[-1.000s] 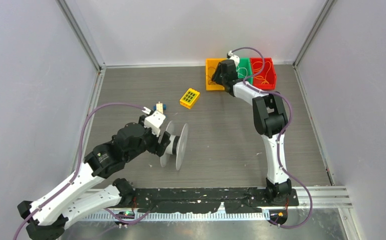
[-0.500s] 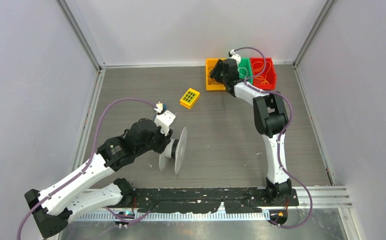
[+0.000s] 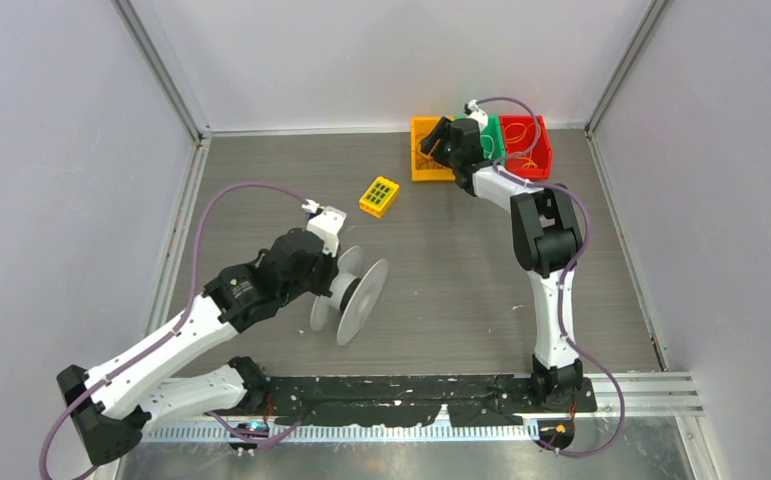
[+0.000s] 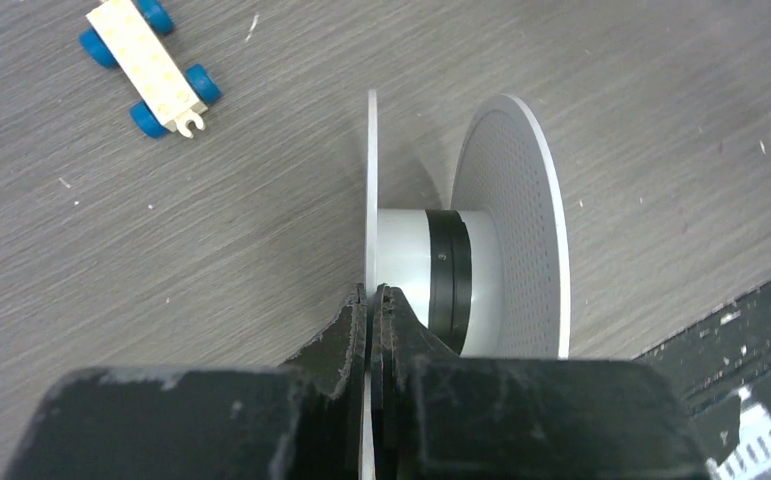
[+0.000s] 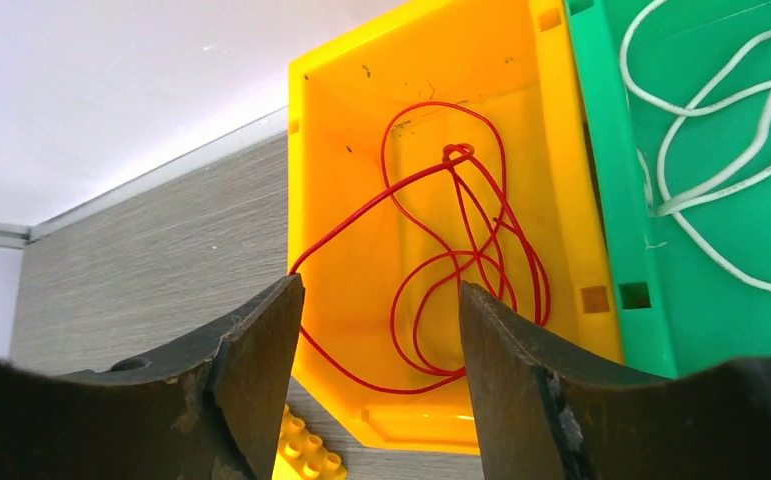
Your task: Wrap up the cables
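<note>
Red cables (image 5: 456, 153) loose in yellow bin (image 5: 411, 60)

green bin (image 5: 731, 340) and its white wires (image 5: 664, 205) partly beyond the right wrist view's right edge

The table (image 3: 441, 260) looks like matt grey wood grain, the spool (image 4: 511, 220) is smooth white plastic with 1 dotted flange, the yellow bin (image 5: 361, 90) is glossy plastic, the cable (image 5: 456, 153) is smooth

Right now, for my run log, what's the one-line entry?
left gripper: shut on spool | right gripper: open, facing yellow bin | red wire: in bin
</note>
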Available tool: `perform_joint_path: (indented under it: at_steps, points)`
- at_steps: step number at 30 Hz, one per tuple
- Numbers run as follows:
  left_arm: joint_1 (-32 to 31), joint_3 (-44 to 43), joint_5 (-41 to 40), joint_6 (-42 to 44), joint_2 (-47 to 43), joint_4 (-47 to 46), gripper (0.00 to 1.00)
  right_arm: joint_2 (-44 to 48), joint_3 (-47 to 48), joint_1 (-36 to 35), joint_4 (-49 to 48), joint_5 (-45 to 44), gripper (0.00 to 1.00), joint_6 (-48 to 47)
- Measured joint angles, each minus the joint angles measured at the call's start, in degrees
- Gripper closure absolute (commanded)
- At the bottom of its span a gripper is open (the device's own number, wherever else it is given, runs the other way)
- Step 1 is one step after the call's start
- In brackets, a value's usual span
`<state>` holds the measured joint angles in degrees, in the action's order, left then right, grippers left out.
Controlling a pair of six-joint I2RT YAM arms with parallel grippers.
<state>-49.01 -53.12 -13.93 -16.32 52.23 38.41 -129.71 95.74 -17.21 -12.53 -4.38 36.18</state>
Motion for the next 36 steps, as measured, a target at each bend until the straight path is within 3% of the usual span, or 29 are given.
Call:
perform_joint_path:
  at_steps: [6, 13, 20, 36]
  points:
    - [-0.02, -2.49, -5.9, -5.75, 4.5, -0.04, 1.0, 1.95, -1.86, 0.22, -2.91, 0.26, 0.34, 2.54]
    - [0.0, -2.49, -9.4, -9.9, 4.59, -0.17, 1.0, 2.73, -4.76, 0.42, -6.1, 1.77, 0.44, 5.2]
    - [0.0, -2.49, -10.1, -12.55, 6.19, -1.86, 1.0, 3.58, -6.49, 0.46, -5.81, 2.4, 0.39, 5.92]
    - [0.0, -2.47, -9.92, -16.11, 7.5, -4.37, 1.0, -2.89, 2.82, 0.98, -6.29, 2.6, 0.45, 7.72]
